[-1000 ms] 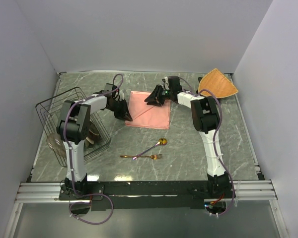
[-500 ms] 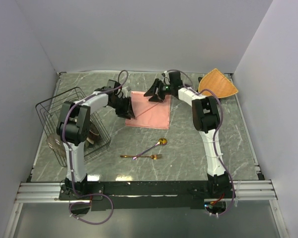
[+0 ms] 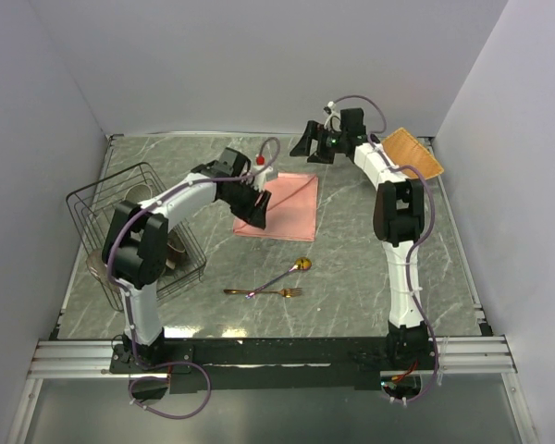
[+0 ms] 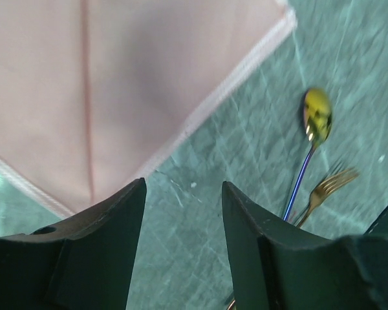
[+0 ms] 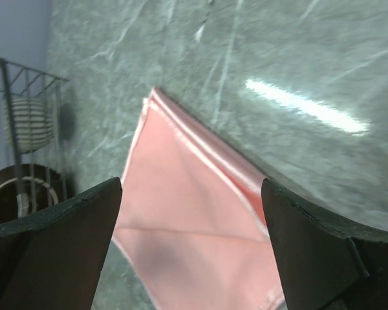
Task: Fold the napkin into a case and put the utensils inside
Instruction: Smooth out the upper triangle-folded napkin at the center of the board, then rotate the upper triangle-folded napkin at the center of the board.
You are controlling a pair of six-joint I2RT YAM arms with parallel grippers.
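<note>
The salmon-pink napkin (image 3: 287, 208) lies flat on the table as a folded square with a diagonal crease and a layered far edge. My left gripper (image 3: 257, 209) hovers at its left near edge. In the left wrist view that gripper (image 4: 181, 194) is open over bare table just off the napkin (image 4: 116, 77). My right gripper (image 3: 310, 144) is raised behind the napkin's far corner. It (image 5: 191, 186) stands wide open, empty, beyond the napkin's far edge. The gold spoon (image 3: 291, 271) with a purplish handle and the gold fork (image 3: 265, 292) lie crossed nearer the arms, also in the left wrist view as spoon (image 4: 317, 116) and fork (image 4: 324, 189).
A black wire rack (image 3: 129, 217) with crockery stands at the left, also seen in the right wrist view (image 5: 22, 123). An orange-tan woven mat (image 3: 416, 153) lies at the far right corner, partly behind the right arm. Walls enclose the table on three sides.
Both grippers opened and let go of the napkin, which now lies flat. The right gripper lifted back toward the far wall. The left gripper shifted right along the napkin's near-left edge.
</note>
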